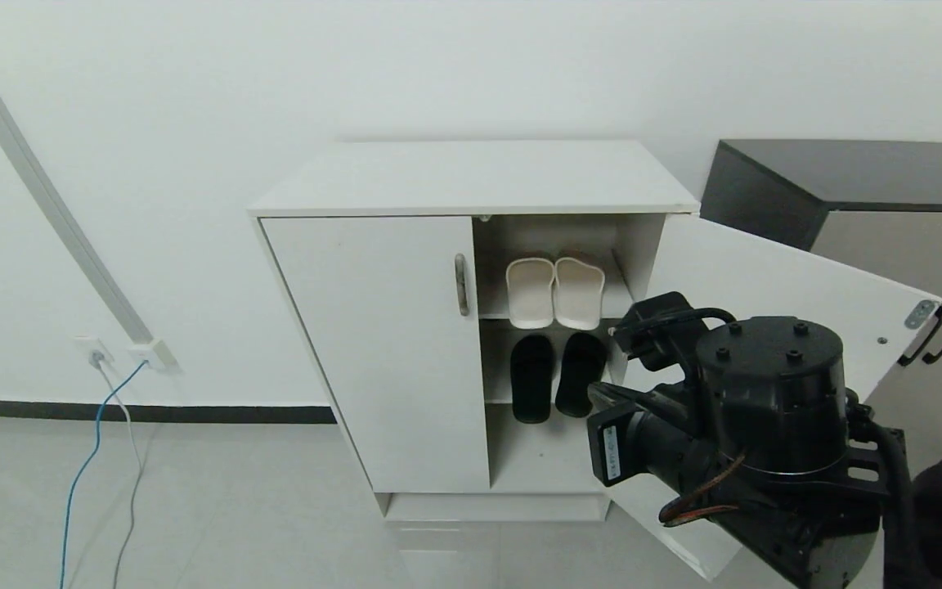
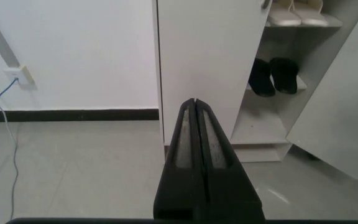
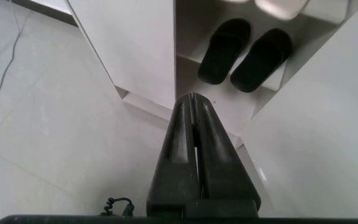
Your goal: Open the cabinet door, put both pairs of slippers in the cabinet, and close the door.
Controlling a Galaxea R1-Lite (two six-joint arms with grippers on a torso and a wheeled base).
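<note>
The white cabinet (image 1: pixel 471 176) stands against the wall with its right door (image 1: pixel 773 286) swung open and its left door (image 1: pixel 373 343) shut. White slippers (image 1: pixel 554 291) lie on the upper shelf and black slippers (image 1: pixel 557 375) on the middle shelf. The black slippers (image 3: pixel 244 53) lie just beyond my right gripper (image 3: pixel 193 102), which is shut and empty, in front of the open compartment. My left gripper (image 2: pixel 194 109) is shut and empty, held low over the floor, facing the left door (image 2: pixel 207 62). Farther in are the black slippers (image 2: pixel 273 76) and white slippers (image 2: pixel 300 14).
A dark grey cabinet (image 1: pixel 888 213) stands right behind the open door. Wall sockets (image 1: pixel 123 353) with a blue and a white cable (image 1: pixel 82 466) are at the left. Grey tiled floor (image 1: pixel 217 507) lies open in front and to the left.
</note>
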